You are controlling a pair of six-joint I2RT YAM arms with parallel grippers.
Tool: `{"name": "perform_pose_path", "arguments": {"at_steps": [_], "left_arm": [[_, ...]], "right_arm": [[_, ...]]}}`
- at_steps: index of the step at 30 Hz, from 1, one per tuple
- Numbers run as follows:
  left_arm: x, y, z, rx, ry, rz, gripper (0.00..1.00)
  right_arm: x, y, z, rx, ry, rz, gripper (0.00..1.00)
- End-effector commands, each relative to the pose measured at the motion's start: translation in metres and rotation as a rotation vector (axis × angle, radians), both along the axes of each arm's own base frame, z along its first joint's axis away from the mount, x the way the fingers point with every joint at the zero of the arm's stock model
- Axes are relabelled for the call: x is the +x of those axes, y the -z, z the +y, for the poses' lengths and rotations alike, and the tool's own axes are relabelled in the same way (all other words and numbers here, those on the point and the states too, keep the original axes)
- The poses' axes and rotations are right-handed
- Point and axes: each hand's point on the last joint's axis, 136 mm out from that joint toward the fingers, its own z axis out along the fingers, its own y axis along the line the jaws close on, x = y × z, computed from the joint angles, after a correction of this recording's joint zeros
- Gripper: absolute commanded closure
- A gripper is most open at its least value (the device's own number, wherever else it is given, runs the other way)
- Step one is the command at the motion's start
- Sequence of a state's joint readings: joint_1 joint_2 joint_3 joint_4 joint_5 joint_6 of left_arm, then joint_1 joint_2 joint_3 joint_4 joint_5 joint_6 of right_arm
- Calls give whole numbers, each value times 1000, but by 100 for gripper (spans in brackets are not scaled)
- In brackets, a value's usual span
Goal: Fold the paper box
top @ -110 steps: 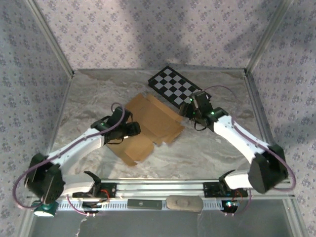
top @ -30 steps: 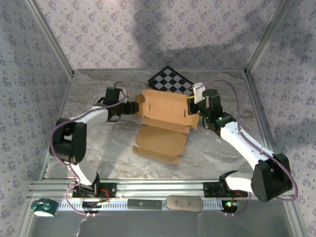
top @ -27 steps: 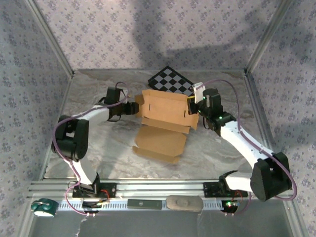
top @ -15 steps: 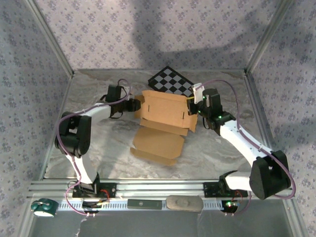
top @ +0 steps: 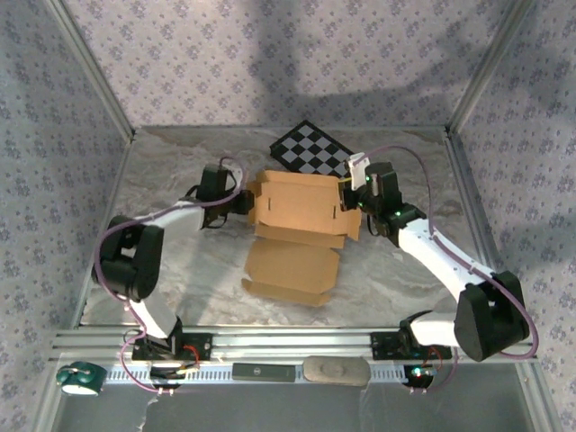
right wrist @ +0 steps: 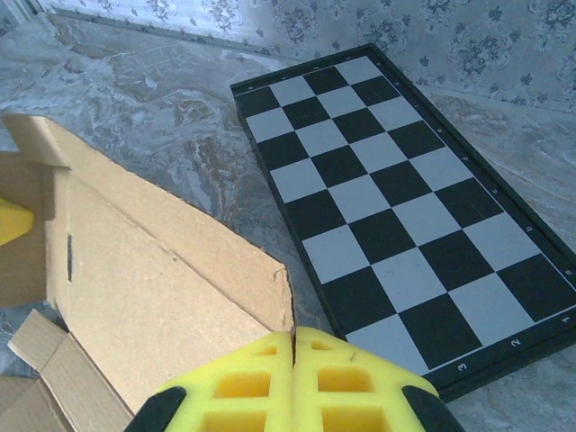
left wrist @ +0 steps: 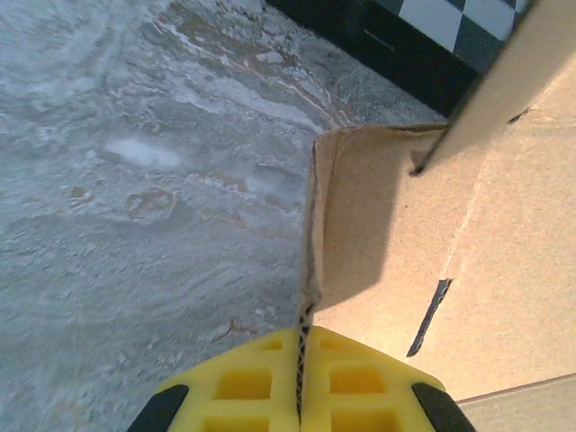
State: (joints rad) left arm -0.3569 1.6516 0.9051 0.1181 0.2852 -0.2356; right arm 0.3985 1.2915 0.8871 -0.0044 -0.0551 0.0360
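Surface (top: 162, 180): marbled, carrying all items.

Paper box (top: 301, 207): central on the surface, between the two arms and just in front of the checkered board (top: 313, 148). The rear panel is lifted off the surface and spans from one arm to the other. The front panel lies flat, toward the arm bases. Whether the box touches the board cannot be told.

Left fingers (left wrist: 288, 382): fully closed on the edge of the box's upturned left side flap.

Right fingers (right wrist: 279, 373): fully closed on the box's right edge. Only a corner of the cardboard enters the seam.

Risks, as judged:
- The right hold is shallow, so any pull could slip it free and drop the panel.
- Opposed tension may tear the sheet at the slit beside the left flap.
- Uneven travel would twist the creases.
- Rearward drift could nudge the board.
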Motion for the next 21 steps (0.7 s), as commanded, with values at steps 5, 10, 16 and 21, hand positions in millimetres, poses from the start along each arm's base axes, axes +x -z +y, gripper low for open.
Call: {"name": "perform_pose_path", "arguments": {"at_steps": [5, 10, 16, 21], "left_arm": [[-15, -37, 3, 36, 3, -320, 100], [-22, -36, 3, 53, 6, -357, 100], [-30, -41, 3, 71, 9, -469, 100], [-41, -50, 0, 67, 24, -545, 100]], "right_arm": [[-20, -21, -19, -16, 82, -15, 49], [-47, -49, -39, 104, 241, 12, 37], [-81, -32, -40, 468, 611, 211, 34], [-81, -17, -1, 535, 757, 379, 37]]}}
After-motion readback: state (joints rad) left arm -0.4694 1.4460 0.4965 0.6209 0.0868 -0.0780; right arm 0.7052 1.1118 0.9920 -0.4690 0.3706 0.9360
